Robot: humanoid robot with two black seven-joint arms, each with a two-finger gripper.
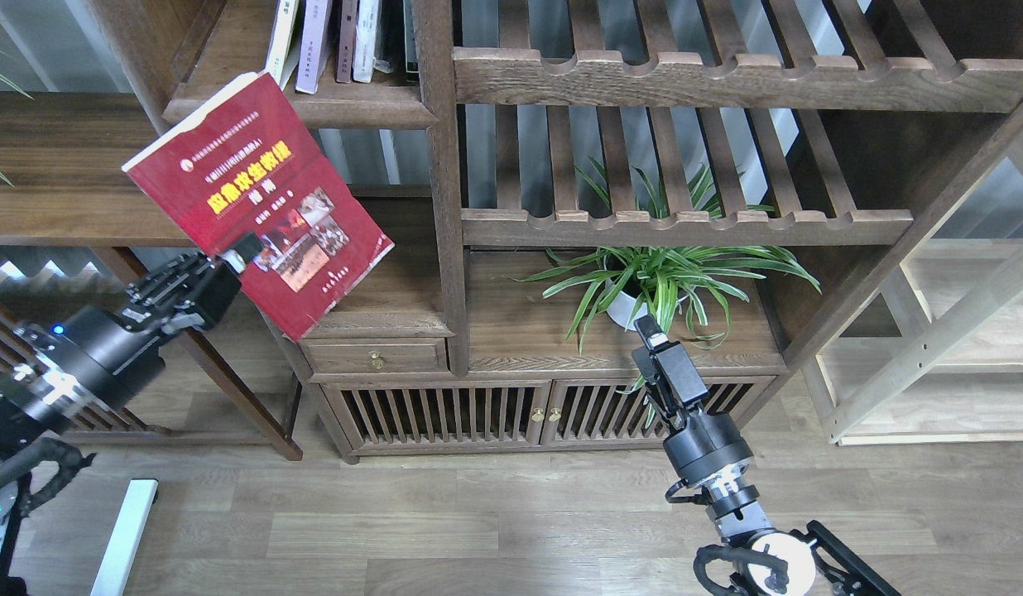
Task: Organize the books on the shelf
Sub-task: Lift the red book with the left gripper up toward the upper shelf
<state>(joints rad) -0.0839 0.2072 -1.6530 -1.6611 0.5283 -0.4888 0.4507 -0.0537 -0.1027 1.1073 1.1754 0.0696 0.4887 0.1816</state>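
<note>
My left gripper (245, 251) is shut on the lower left edge of the dark red book (255, 178), which has a yellow title band and photos. It holds the book tilted in the air, and the book's top corner overlaps the front lip of the dark-brown shelf (346, 106) at the upper left. On that shelf a thin pale book with a yellow-green edge (281, 41) and a lavender book (314, 45) stand upright beside narrower dark and white volumes (358, 37). My right gripper (646, 324) points forward, about level, toward the plant, seen along its length and empty.
A potted spider plant (656, 285) stands on the low cabinet top (520, 339) just behind my right gripper. Slatted racks (685, 223) fill the upper right. A shelf post (441, 182) rises right of the book. A pale light-wood unit (958, 348) stands at far right.
</note>
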